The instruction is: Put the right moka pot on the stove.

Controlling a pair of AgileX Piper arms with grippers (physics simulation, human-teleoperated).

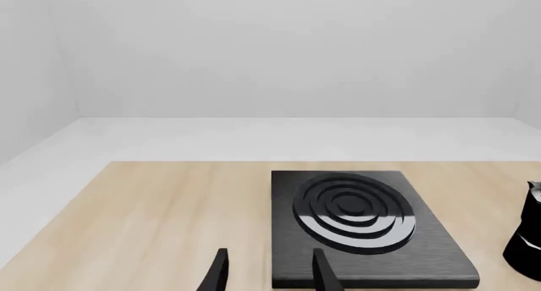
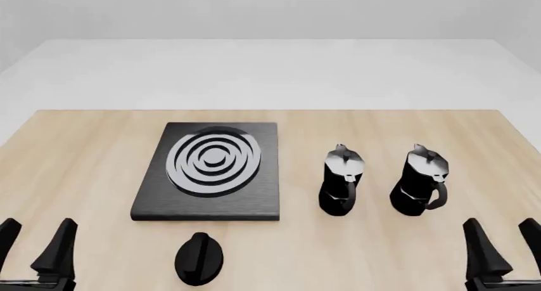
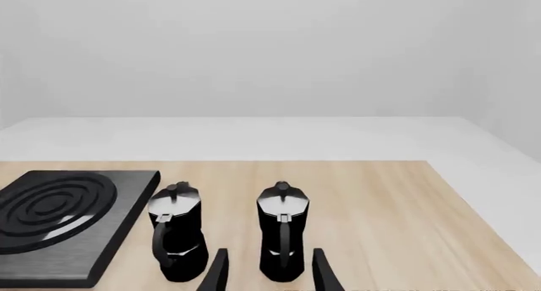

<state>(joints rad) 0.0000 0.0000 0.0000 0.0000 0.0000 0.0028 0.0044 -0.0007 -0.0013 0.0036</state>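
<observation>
While nothing is yet gripped, the scene reads like this, from the biggest thing down:

Table (image 2: 85, 151): pale wood, broad; it carries everything else.

Stove (image 2: 253, 196): a flat black slab left of centre, its silver ring burner (image 2: 214, 161) bare; the target is free to receive a pot.

Right moka pot (image 2: 420, 180): upright on the table, well to the right of the stove, its looped handle facing the near right; in the right wrist view it stands just ahead of the fingers, handle toward the camera.

Other moka pot (image 2: 341, 179): upright between the right pot and the stove, just beside the right pot but apart from it; it sits in the straight path to the burner.

Knob (image 2: 200, 258): small, black, round, on the near side of the stove; not part of the job.

Right gripper (image 2: 500, 246): jaws spread, empty, near the table's front edge, nearer than the right pot.

Left gripper (image 2: 35, 243): jaws likewise spread, empty, at the near left; idle.

Step in hand: reaching for the right pot; judged barely begun.

How to do it well: advance the right gripper, close on the waisted body or handle; lift high enough to clear the neighbour's lid; carry leftward; set down centred on the rings.
</observation>
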